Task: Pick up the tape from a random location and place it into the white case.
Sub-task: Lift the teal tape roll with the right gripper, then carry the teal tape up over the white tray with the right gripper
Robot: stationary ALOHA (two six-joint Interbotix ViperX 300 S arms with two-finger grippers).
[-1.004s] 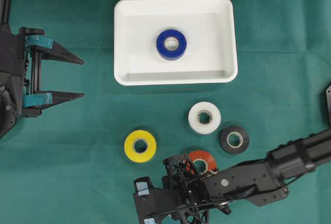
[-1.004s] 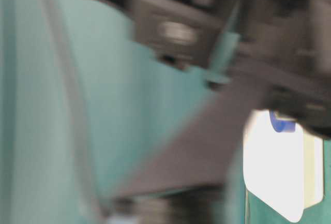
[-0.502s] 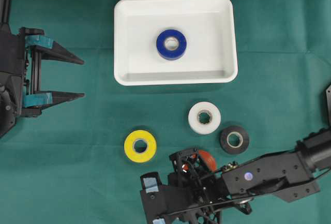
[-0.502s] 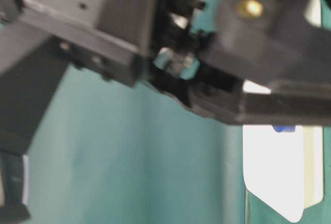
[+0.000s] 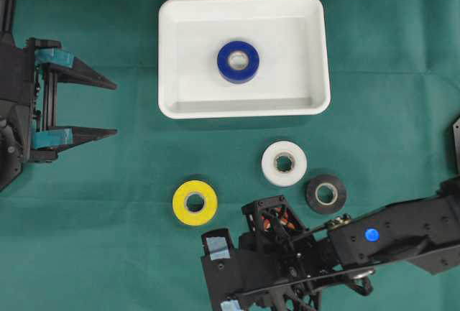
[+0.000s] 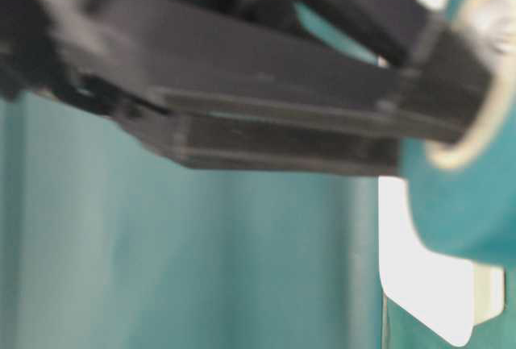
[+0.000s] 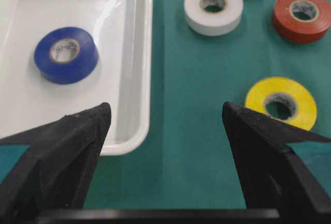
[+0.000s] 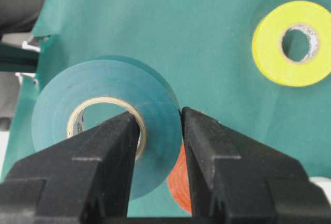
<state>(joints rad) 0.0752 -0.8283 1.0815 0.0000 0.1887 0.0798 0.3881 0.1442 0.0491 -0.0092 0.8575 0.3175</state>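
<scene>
In the right wrist view my right gripper (image 8: 158,115) is shut on a teal-green tape roll (image 8: 62,100). One finger is in the cardboard core and the other is on the outer face. An orange roll (image 8: 178,182) lies on the cloth below it. At the bottom of the overhead view the right gripper (image 5: 221,275) hides the green tape. The white case (image 5: 295,52) sits at the top centre with a blue roll (image 5: 238,61) inside. My left gripper (image 5: 108,108) hangs open and empty at the far left. In the left wrist view it (image 7: 165,111) is short of the case's corner (image 7: 132,144).
On the green cloth lie a yellow roll (image 5: 195,202), a white roll (image 5: 284,163) and a black roll (image 5: 325,194). The orange roll (image 5: 277,219) shows through the right wrist's frame. The table-level view is filled by blurred right fingers (image 6: 266,99) and the green tape (image 6: 451,204).
The right arm has shifted right and slightly up in the overhead view, covering more of the orange roll. The held green tape has come into the table-level view. The left arm is still.
</scene>
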